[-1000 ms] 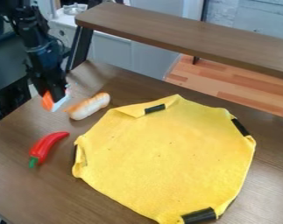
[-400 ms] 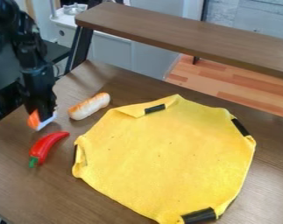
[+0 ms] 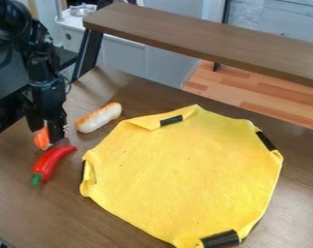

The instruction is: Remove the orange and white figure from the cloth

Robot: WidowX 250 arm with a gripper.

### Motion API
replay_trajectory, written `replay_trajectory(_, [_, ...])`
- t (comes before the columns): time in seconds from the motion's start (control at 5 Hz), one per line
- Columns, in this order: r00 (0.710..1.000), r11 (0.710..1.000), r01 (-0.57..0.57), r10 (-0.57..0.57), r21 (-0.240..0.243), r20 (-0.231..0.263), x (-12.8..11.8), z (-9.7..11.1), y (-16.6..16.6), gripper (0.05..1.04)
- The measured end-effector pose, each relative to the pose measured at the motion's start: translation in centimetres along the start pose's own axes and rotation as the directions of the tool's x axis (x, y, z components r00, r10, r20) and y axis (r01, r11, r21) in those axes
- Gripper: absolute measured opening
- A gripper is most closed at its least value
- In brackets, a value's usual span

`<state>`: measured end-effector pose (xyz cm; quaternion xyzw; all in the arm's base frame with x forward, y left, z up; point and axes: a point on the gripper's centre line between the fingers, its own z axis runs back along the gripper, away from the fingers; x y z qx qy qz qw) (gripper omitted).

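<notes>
Over the left part of the brown table hangs my gripper, shut on the orange and white figure. The figure is partly covered by the fingers, just above the stem-down red pepper. The yellow cloth lies spread at the centre and right, its edges folded over in places, well to the right of the figure. Whether the figure touches the table I cannot tell.
A red pepper with a green stem lies just below the gripper. A bread roll rests to its right, near the cloth's upper left. A raised wooden shelf crosses behind the table.
The gripper first went left and down with the figure, away from the bread roll. Since then it has shifted slightly right and lower, closer to the pepper.
</notes>
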<state>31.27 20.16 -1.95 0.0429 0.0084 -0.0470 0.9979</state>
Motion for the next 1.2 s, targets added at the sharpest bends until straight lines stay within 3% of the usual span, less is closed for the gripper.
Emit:
replay_trajectory(0.2, [0.999,1.000,0.026,-0.027,0.013,0.024,0.6,0.1,-0.2,1.001])
replay_trajectory(0.4, [0.991,0.990,0.100,-0.108,0.101,0.078,1.3,3.1,-1.4,1.001])
replay_trajectory(0.8, [0.952,0.922,0.214,-0.271,0.324,0.144,2.4,11.9,-4.8,1.001])
replay_trajectory(1.0, [0.933,0.898,0.248,-0.322,0.363,0.158,1.9,16.5,-6.7,1.001])
replay_trajectory(1.2, [0.882,0.848,0.326,-0.432,0.418,0.188,2.5,21.6,-10.0,1.001])
